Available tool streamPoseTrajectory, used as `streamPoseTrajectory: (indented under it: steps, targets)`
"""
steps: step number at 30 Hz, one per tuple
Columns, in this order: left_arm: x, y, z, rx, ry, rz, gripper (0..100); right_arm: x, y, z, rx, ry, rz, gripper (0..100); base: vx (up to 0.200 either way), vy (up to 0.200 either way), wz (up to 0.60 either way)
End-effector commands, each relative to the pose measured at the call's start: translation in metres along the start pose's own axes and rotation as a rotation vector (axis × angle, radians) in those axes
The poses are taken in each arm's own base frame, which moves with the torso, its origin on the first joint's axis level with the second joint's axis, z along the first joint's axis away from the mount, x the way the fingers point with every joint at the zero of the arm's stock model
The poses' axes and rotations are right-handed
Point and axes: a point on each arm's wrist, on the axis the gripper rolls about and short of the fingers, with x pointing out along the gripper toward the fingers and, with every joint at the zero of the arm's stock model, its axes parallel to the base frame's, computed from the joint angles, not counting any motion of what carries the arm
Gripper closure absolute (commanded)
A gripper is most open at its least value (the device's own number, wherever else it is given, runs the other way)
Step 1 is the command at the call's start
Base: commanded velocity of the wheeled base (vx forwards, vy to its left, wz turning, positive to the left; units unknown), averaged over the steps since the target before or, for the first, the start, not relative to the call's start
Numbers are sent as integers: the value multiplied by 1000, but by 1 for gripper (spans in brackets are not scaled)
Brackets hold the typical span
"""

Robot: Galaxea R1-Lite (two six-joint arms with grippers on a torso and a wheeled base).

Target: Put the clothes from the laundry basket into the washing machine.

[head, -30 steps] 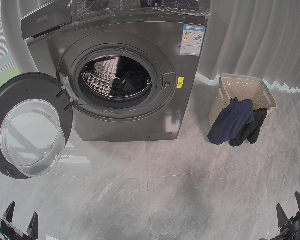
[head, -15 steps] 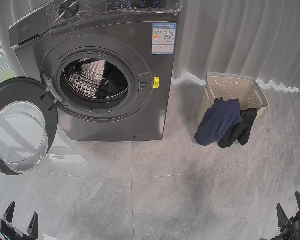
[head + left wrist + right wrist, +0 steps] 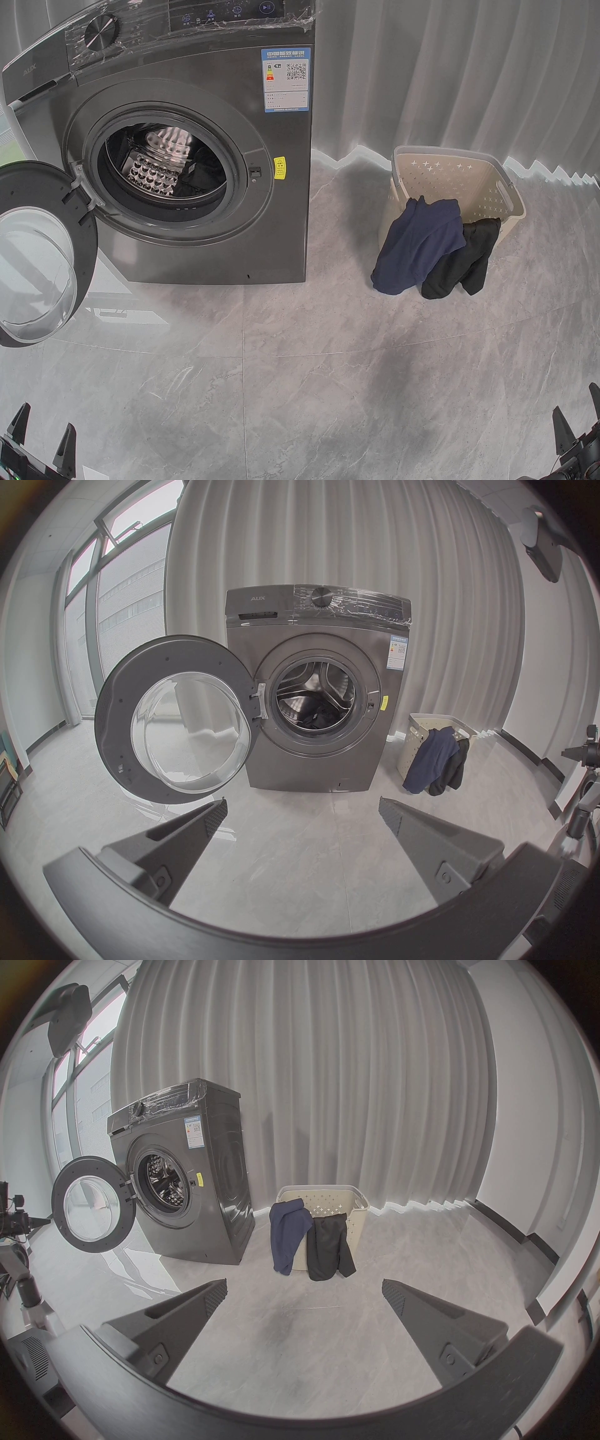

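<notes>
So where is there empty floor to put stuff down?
Bare floor lies between the washing machine and the laundry basket, and in front of both. Crowded: by the open door, and where clothes hang over the basket's front.

matt dark grey left gripper point(image 3: 301, 802), right gripper point(image 3: 304, 1282) the same, wedge-shaped fingers point(image 3: 181, 836), round screw recess point(image 3: 161, 876) near each base, broad curved mount point(image 3: 281, 937)

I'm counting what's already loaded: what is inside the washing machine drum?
A dark garment lies low in the drum, against its perforated wall. The opening's rim hides the drum's near floor, so more may lie there.
</notes>
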Motion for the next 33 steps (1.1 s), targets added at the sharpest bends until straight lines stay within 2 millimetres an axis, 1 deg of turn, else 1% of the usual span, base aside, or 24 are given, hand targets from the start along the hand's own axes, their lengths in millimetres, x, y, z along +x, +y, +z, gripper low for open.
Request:
streamPoseTrajectory:
  steps: [1,9,15,24,33]
  targets:
    - [0,0,-5,-6,5,4,0,1,0,-5,-1,12,1,0,0,-200,0]
    - [0,0,-5,-5,6,2,0,1,0,-5,-1,11,1,0,0,-200,0]
    - [0,0,-5,-5,3,4,0,1,0,-5,-1,11,1,0,0,0,0]
    - [0,0,-5,-5,5,2,0,1,0,-5,-2,11,1,0,0,-200,0]
    - [0,0,-5,-5,3,2,0,1,0,-5,-1,11,1,0,0,0,0]
